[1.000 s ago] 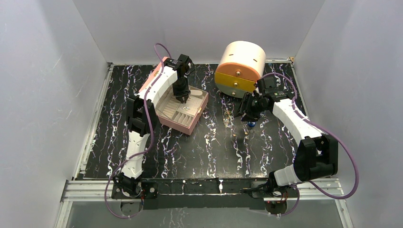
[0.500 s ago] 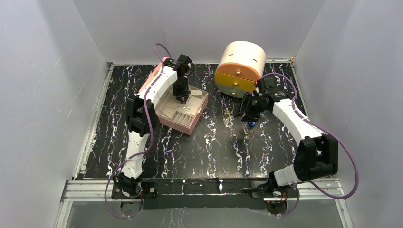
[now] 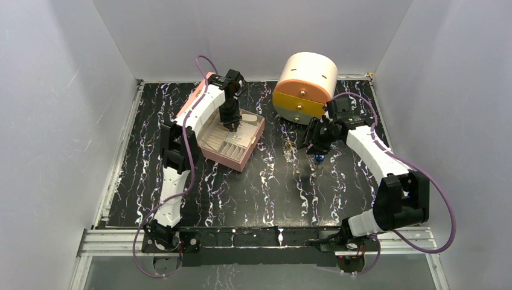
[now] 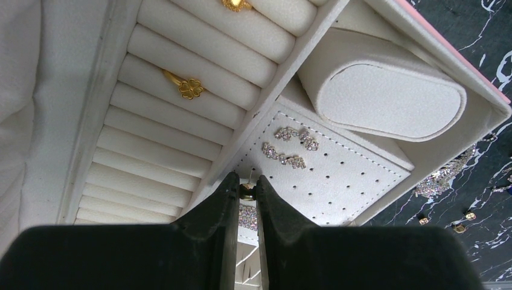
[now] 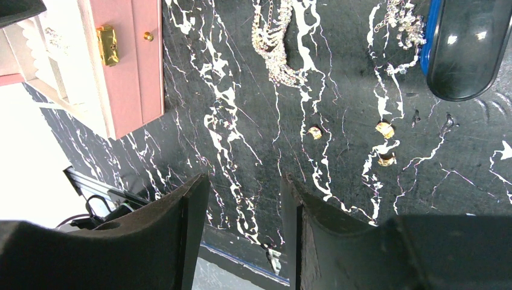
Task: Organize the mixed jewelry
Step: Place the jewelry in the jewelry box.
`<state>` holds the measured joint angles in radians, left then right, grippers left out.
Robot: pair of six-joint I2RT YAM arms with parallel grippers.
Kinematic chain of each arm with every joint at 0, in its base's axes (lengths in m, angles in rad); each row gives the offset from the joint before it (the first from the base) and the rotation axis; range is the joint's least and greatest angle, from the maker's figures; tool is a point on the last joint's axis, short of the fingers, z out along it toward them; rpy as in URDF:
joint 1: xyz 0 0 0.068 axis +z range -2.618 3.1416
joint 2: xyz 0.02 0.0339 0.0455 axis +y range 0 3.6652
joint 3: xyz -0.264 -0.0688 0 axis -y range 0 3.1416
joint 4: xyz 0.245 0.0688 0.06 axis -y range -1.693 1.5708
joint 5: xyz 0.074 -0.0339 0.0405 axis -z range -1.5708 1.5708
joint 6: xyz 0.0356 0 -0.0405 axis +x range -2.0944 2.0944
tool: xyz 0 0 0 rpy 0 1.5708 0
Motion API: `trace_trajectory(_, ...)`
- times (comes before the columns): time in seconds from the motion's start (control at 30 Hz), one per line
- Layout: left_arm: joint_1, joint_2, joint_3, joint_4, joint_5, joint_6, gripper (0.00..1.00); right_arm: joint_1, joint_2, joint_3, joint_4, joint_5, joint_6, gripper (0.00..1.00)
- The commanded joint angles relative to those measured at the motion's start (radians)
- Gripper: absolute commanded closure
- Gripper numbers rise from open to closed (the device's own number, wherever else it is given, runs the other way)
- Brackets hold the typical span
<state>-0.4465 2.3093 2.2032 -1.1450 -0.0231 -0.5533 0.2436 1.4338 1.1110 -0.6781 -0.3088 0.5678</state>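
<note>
Top external: the left gripper [image 3: 230, 125] is held nose-down inside the pink box [image 3: 223, 160] near the worktop's [image 3: 265, 193] far left corner. Left wrist: a small gold piece [image 4: 247, 192] is pinched in its near-closed jaws over the perforated pad [image 4: 350, 181], presumably for seating. Right wrist: the right gripper [image 5: 244, 181], spread, is poised above loose gold pieces [image 5: 384, 128], likely next.

No writing, label, brand mark or number could be read in any view: none on the pink box [image 3: 224, 158], the round drawer unit [image 3: 308, 69] or the marbled surface [image 3: 265, 193].
</note>
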Motion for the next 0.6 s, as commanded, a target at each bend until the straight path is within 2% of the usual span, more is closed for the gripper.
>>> trace_trajectory(0.0, -0.006, -0.06, -0.014, -0.021, 0.023, 0.007, 1.0, 0.003, -0.009, 0.014, 0.026, 0.004, -0.017, 0.44)
trace_trajectory(0.57, -0.012, -0.051, -0.012, 0.005, 0.07, 0.013, 1.0, 0.004, -0.018, 0.007, 0.026, 0.006, -0.019, 0.44)
